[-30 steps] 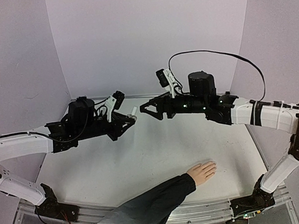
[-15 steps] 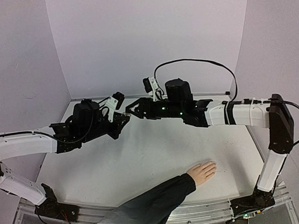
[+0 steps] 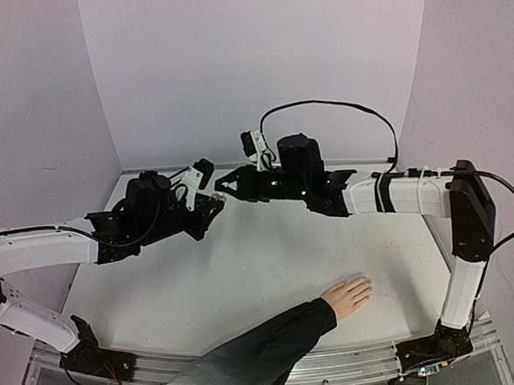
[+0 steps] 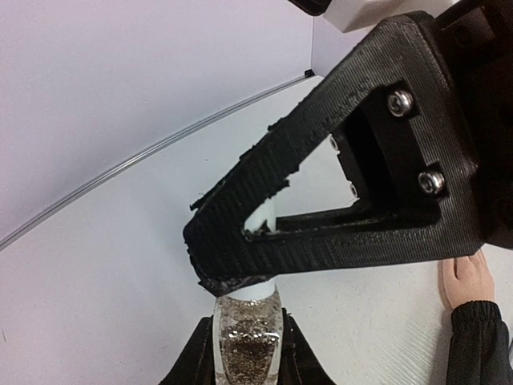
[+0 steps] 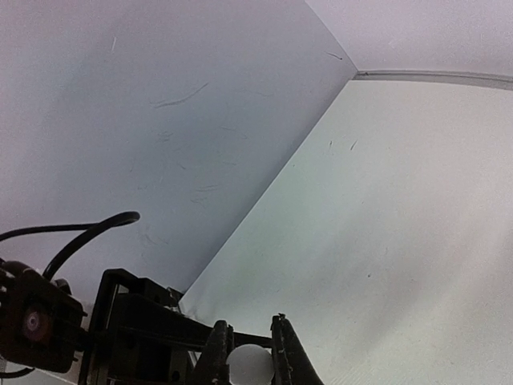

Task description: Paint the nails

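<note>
Right claw (image 5: 249,338) clenched on white cap (image 5: 251,366), left claw (image 4: 248,330) grasping bottle (image 4: 250,346) — nails (image 3: 365,283) too small to see.

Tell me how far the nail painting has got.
Done: the left gripper holds the polish bottle. In hand: the right gripper is shut on its white cap, which is not yet off. Left: opening it and painting the nails; the hand lies flat on the table, apart from both grippers.
</note>
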`<state>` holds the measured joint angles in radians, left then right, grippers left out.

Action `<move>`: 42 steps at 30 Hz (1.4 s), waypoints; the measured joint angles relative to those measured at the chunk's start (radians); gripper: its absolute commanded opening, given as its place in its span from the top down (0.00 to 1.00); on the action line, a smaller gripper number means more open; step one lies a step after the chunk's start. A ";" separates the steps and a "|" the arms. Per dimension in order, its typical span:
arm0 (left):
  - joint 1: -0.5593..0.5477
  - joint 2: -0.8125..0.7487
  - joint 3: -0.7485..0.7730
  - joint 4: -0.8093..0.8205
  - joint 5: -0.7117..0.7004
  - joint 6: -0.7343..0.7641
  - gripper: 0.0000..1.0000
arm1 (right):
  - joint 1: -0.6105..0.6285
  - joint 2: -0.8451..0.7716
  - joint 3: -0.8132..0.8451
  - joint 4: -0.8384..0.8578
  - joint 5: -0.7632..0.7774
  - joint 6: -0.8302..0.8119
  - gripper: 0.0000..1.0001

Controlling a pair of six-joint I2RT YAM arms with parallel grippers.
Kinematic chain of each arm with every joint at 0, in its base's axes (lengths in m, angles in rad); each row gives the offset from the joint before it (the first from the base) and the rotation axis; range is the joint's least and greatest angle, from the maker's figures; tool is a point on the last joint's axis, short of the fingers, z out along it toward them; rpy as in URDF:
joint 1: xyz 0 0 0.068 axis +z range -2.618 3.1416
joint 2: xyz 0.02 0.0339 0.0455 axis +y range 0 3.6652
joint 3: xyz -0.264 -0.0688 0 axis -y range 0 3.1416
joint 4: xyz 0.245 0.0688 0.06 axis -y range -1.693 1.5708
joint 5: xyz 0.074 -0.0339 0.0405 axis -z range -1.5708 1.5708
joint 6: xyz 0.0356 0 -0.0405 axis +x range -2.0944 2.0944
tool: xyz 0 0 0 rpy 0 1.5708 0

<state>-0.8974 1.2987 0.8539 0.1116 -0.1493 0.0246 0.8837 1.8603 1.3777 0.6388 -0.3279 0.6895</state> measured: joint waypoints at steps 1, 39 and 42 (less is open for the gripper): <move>0.000 0.000 0.000 0.001 0.007 -0.008 1.00 | 0.000 0.000 -0.001 0.000 -0.004 -0.008 1.00; -0.013 -0.066 -0.024 0.013 0.142 -0.019 1.00 | -0.097 -0.214 -0.153 -0.108 -0.245 -0.328 0.27; -0.013 -0.047 -0.024 0.013 0.098 -0.010 1.00 | -0.067 -0.176 -0.092 -0.105 -0.197 -0.266 0.36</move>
<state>-0.9108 1.2518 0.8299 0.1246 -0.0509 0.0147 0.8169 1.6844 1.2861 0.5339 -0.5247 0.4232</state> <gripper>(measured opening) 0.215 0.713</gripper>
